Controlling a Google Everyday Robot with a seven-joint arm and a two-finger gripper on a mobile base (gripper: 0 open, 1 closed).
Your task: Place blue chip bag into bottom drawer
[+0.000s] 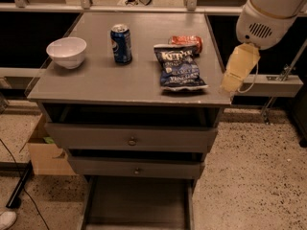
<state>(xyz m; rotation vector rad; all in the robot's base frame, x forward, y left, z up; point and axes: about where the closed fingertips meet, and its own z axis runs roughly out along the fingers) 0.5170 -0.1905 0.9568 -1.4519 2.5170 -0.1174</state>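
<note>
The blue chip bag [180, 67] lies flat on the right half of the grey cabinet top [96, 80], lettering up. Its far end touches an orange-red can [187, 41] lying on its side. The bottom drawer [139, 202] is pulled out at the foot of the cabinet, a shallow grey tray with nothing in it. My gripper [238, 70], pale yellow under the white arm housing [271, 13], hangs just off the cabinet's right edge. It sits higher than the bag, a short way to the right of it, and holds nothing.
A blue Pepsi can [121, 43] stands upright at mid-top and a white bowl [67, 51] sits at the left. Two upper drawers with round knobs [132, 141] stand slightly ajar. A cardboard box [45, 150] rests on the floor at left.
</note>
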